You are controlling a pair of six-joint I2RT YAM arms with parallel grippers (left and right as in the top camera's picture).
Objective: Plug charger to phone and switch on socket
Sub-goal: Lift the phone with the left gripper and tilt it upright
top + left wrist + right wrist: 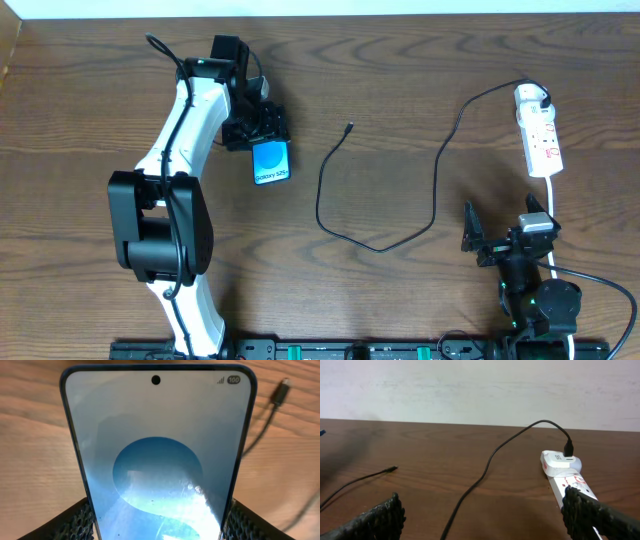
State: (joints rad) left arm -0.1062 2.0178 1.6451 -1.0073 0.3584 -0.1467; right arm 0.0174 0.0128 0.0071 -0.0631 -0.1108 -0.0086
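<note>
The phone has a bright blue screen and sits left of the table's centre. My left gripper is shut on its far end. In the left wrist view the phone fills the frame between the fingers. The charger cable loops across the middle, with its small plug tip lying free to the right of the phone; the tip also shows in the left wrist view. Its black plug sits in the white socket strip at far right. My right gripper is open and empty, near the front right.
The socket's white cord runs down past my right gripper to the table's front edge. In the right wrist view the strip lies ahead right and the cable crosses between the fingers, on the table.
</note>
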